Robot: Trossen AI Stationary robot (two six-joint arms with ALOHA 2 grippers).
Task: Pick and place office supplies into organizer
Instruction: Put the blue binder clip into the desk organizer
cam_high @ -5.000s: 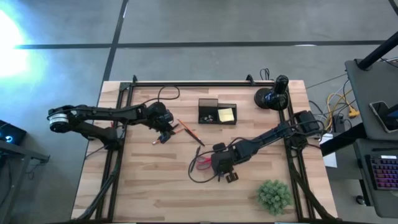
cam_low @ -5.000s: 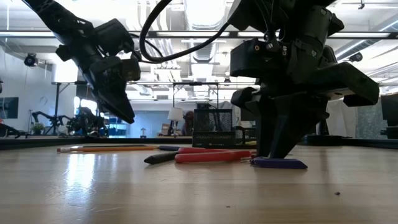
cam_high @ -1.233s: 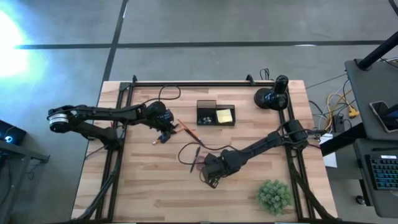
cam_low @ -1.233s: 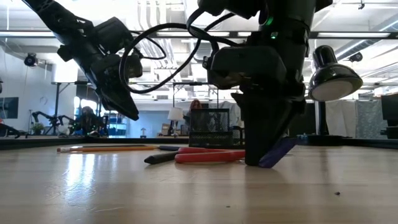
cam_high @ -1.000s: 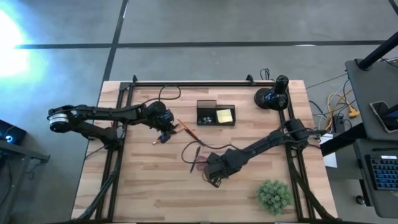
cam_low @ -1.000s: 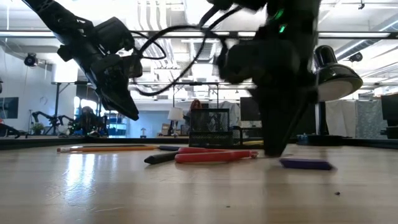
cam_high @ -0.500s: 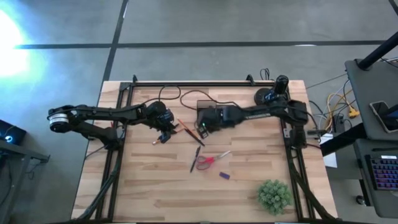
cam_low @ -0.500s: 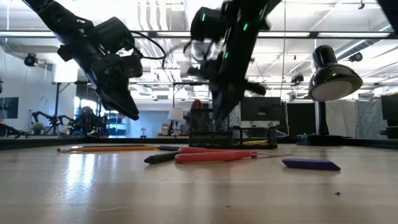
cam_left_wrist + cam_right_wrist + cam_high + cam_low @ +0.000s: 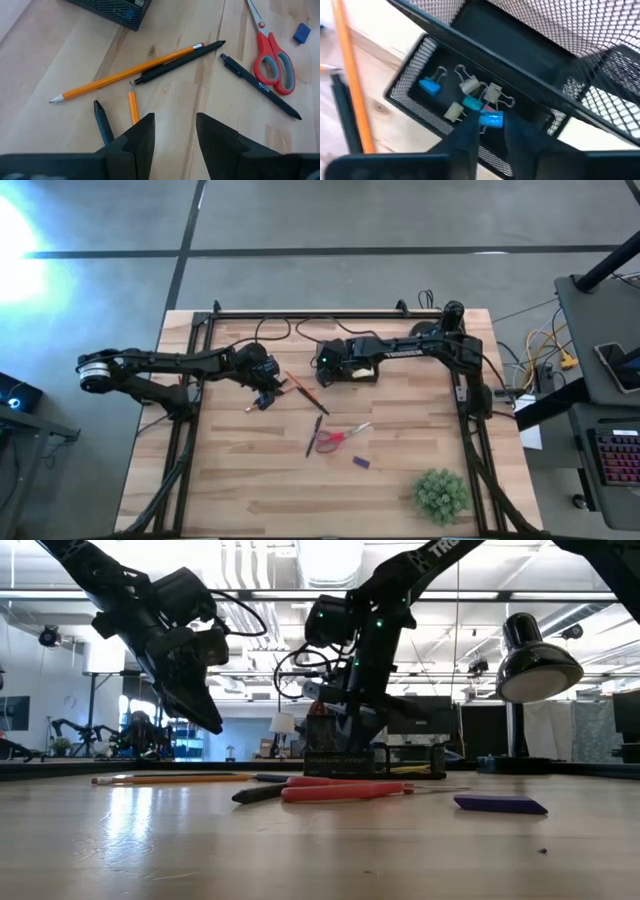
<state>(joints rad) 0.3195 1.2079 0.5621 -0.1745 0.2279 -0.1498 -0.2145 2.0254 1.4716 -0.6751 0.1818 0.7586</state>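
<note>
**Binder clips in the tray, rest still out**

Right claw (image 9: 487, 131) hangs slightly parted over the organizer (image 9: 350, 362), empty; several binder clips (image 9: 470, 100) lie below. Left claw (image 9: 172, 132), parted and empty, faces two orange pencils (image 9: 125, 75), three black pens (image 9: 260, 86), one scissors (image 9: 272, 55) on the counter (image 9: 250, 480).

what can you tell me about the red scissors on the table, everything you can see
The scissors lie flat on the wooden table, between the black pen and the small blue piece. The left wrist view shows red loop handles with grey inner linings and plain metal blades that look closed or nearly so. The handles lie close beside the pen; whether they touch it I cannot tell. Neither gripper is near them, and they are outside the organizer.
</note>
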